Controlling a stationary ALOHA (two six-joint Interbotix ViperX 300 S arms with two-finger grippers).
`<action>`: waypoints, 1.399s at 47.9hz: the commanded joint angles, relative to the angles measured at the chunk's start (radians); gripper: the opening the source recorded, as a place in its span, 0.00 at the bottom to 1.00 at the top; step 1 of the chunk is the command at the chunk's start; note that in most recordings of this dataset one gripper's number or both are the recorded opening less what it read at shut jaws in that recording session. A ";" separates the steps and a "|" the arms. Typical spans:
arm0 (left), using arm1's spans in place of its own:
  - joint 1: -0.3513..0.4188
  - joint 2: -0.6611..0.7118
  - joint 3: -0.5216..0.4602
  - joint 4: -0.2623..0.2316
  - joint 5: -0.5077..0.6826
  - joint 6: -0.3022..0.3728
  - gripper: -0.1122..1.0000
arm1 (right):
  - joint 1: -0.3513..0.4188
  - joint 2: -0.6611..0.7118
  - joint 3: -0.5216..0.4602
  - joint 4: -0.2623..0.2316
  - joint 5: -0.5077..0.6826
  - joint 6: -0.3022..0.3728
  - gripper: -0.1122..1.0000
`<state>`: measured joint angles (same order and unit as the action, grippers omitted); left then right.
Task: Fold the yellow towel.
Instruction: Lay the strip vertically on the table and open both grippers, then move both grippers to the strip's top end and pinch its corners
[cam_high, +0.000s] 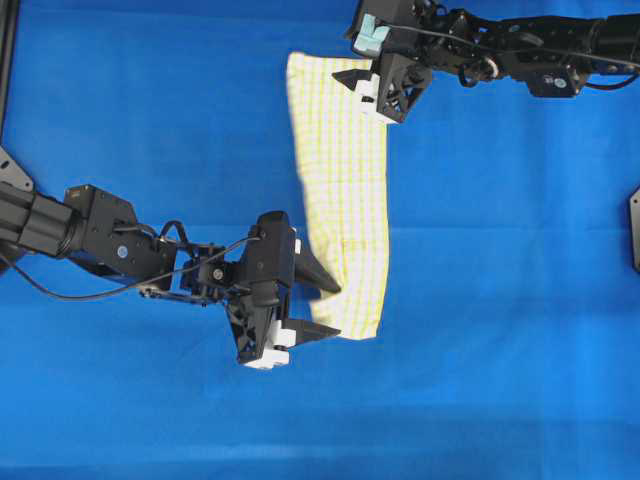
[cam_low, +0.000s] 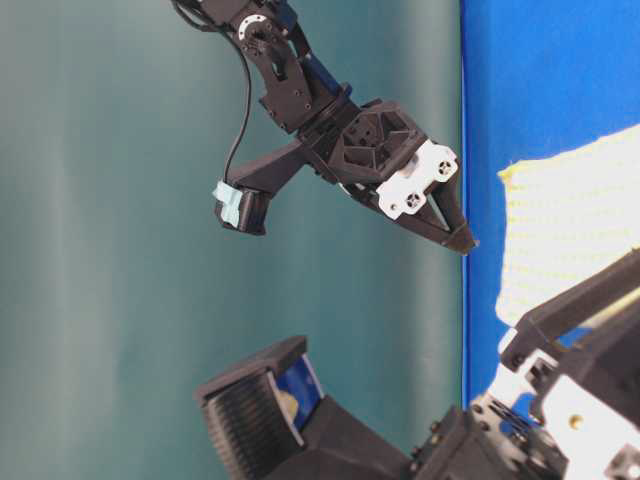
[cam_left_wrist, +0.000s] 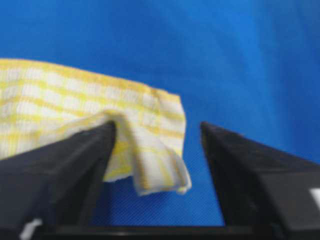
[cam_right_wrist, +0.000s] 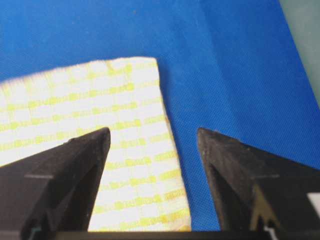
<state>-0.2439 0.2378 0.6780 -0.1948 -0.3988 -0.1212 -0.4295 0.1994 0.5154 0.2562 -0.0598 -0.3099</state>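
Soft, thin and light by the look of it, the yellow towel (cam_high: 340, 190): likely to drape and sag from any pinch, crease wherever bent, and slide easily over the blue table (cam_high: 150, 120) cover; nothing fragile about it. Best taken by corners or along a hemmed edge, pinching both layers together where doubled, since a grip on one layer alone would probably peel the fold open. Lying as a long narrow strip, apparently already folded once lengthwise, running from the far side of the overhead view toward the near side, a little right of centre. Fine yellow-and-white check throughout, with a solid yellow hem showing at the far left corner. Near end not quite flat: in the left wrist view a corner flap (cam_left_wrist: 160, 172) curled and hanging loose just beside one finger, touching or nearly so. Left gripper (cam_high: 322, 305) at that near end, fingers spread wide apart and clamped on nothing. Right gripper (cam_high: 365, 85) over the far end, fingers likewise well apart, empty, the cloth lying flat beneath and between them in its wrist view (cam_right_wrist: 125, 150). Flat and smooth elsewhere, edges roughly straight.
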 joint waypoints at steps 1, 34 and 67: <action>0.005 -0.052 -0.006 0.000 0.021 0.002 0.75 | 0.002 -0.035 -0.018 -0.003 -0.002 0.003 0.76; 0.084 -0.422 0.101 0.008 0.255 0.015 0.76 | 0.008 -0.413 0.189 0.002 0.063 0.029 0.76; 0.469 -0.316 0.127 0.023 0.193 0.183 0.76 | 0.017 -0.295 0.232 0.054 -0.035 0.061 0.76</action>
<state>0.1733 -0.0966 0.8237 -0.1749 -0.1718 0.0476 -0.4080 -0.1181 0.7762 0.2976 -0.0644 -0.2500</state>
